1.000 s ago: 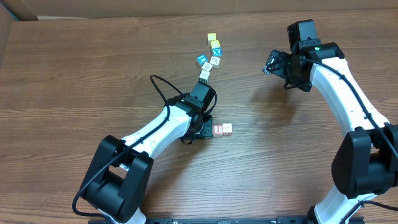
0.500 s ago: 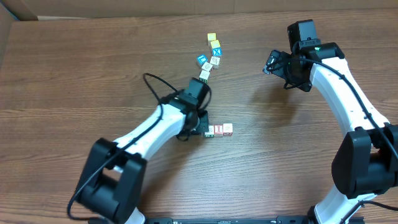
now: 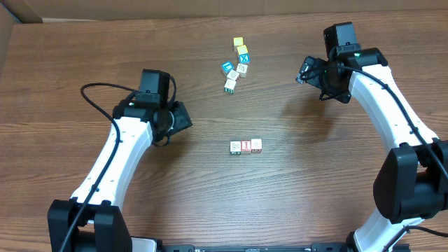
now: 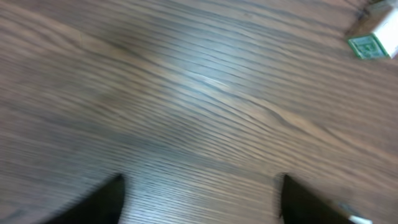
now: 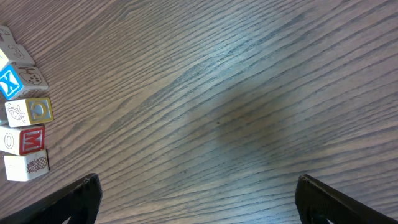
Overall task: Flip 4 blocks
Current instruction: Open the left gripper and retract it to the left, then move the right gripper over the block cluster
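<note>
Three blocks lie in a row mid-table: a pale one (image 3: pixel 236 147), one with a red letter (image 3: pixel 246 146) and a reddish one (image 3: pixel 256 145). My left gripper (image 3: pixel 183 117) hangs well to their left, open, with nothing between its fingers. Its wrist view is blurred and shows bare wood between the fingertips (image 4: pixel 109 199); a green-marked cube (image 4: pixel 372 40) sits at the top right. My right gripper (image 3: pixel 302 72) stands open at the back right, over bare table. More cubes (image 3: pixel 234 73) cluster at the back centre. The right wrist view shows a red-faced one (image 5: pixel 28 139) at the left edge.
The back cluster also holds a yellow-faced cube (image 3: pixel 238 42) and blue-faced cubes (image 3: pixel 227 67), one with an X (image 5: pixel 9 81). A cardboard wall (image 3: pixel 210 8) runs along the table's far edge. The left arm's cable (image 3: pixel 98 94) loops over the table.
My left gripper opened only as it moved away from a third block at the left end of the row. The arm then swung left, away from the row. The right arm has not moved.
</note>
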